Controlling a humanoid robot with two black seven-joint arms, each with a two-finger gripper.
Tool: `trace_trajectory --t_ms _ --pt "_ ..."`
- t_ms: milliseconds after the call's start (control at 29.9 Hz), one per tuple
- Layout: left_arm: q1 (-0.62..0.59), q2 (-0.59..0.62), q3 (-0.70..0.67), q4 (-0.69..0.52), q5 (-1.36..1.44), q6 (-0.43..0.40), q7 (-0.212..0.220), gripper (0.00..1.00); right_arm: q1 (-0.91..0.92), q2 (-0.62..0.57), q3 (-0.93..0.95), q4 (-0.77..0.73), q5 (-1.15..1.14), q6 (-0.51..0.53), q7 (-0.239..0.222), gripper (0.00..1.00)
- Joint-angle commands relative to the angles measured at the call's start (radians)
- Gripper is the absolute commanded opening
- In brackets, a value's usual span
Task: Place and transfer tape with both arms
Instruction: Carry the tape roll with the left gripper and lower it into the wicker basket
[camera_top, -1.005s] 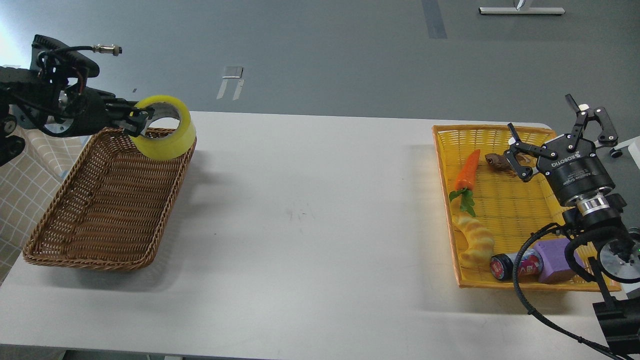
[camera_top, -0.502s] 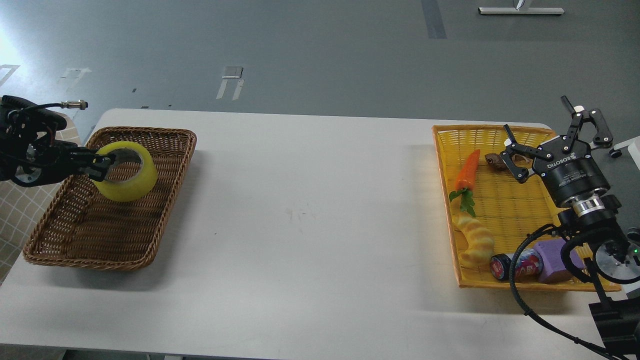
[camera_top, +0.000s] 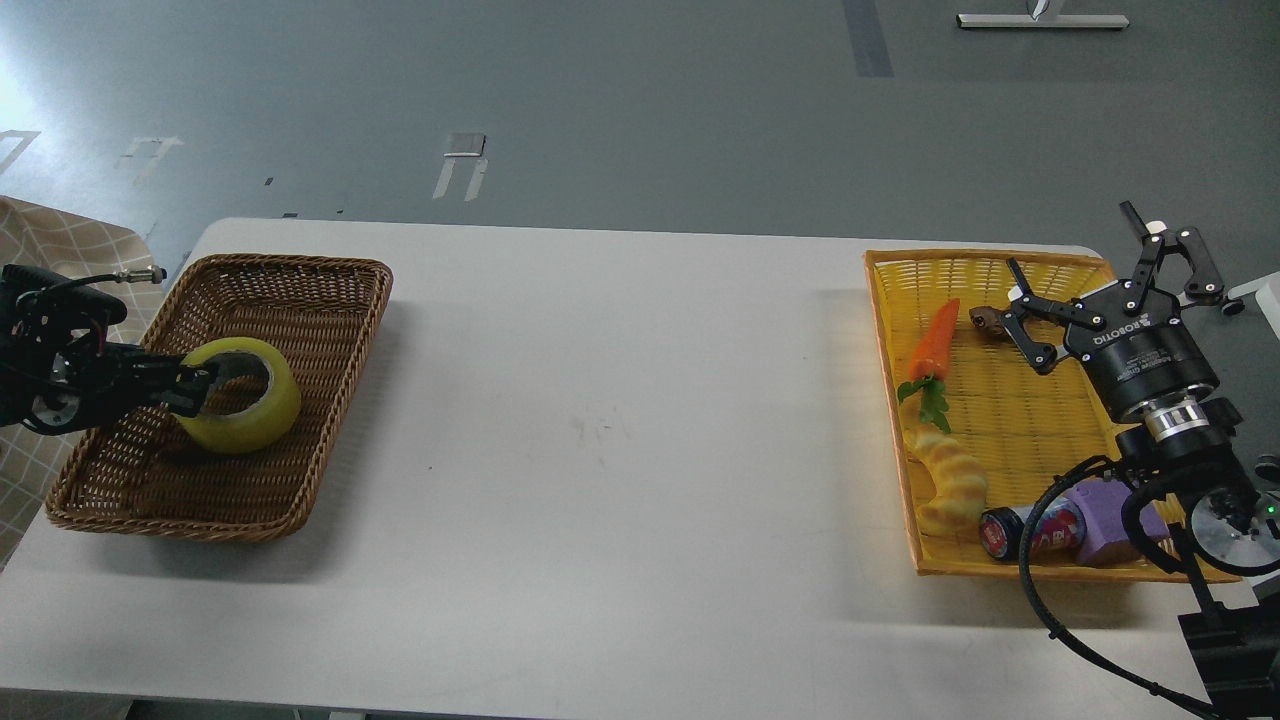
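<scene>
The yellow tape roll (camera_top: 245, 415) is down inside the brown wicker basket (camera_top: 300, 290) at the table's left, near the basket's middle. My left gripper (camera_top: 200, 388) comes in from the left and is shut on the roll's near wall, one finger inside the core. My right gripper (camera_top: 1100, 280) is open and empty, raised over the far right part of the yellow tray (camera_top: 1000, 262). Whether the roll rests on the basket floor I cannot tell.
The yellow tray holds an orange carrot toy (camera_top: 933, 345), a yellow ridged croissant-like toy (camera_top: 950, 480), a small brown object (camera_top: 988, 320), a can (camera_top: 1030, 528) and a purple block (camera_top: 1105, 520). White table (camera_top: 620, 420) lies between basket and tray.
My left gripper has lowered the tape from above the basket's far rim down into the basket and drawn back left. My right gripper has shifted slightly, still open.
</scene>
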Motion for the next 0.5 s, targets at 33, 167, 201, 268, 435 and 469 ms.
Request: trace_trajectory --t_ms 33,167,201,268,435,469 --pt "0.01 -0.001 0.0 0.0 -0.004 0.0 0.0 0.0 0.0 0.0 0.0 0.0 0.0 0.0 0.0 1.0" --pt "0.018 -0.001 0.0 0.0 -0.006 0.0 0.0 0.1 0.0 0.0 0.002 0.0 0.0 0.0 0.0 1.0" --pt "0.018 -0.001 -0.002 0.0 -0.008 0.001 0.002 0.22 0.0 0.0 0.002 0.0 0.0 0.0 0.0 1.0" --pt "0.019 -0.001 -0.002 0.0 -0.014 0.008 0.003 0.38 0.0 0.0 0.002 0.0 0.0 0.0 0.0 1.0" --pt "0.018 -0.001 -0.002 0.0 -0.043 0.018 0.008 0.63 0.0 0.0 0.002 0.0 0.0 0.0 0.0 1.0" --pt "0.016 0.0 -0.004 0.0 -0.044 0.018 0.009 0.65 0.0 0.0 0.003 0.0 0.0 0.0 0.0 1.0"
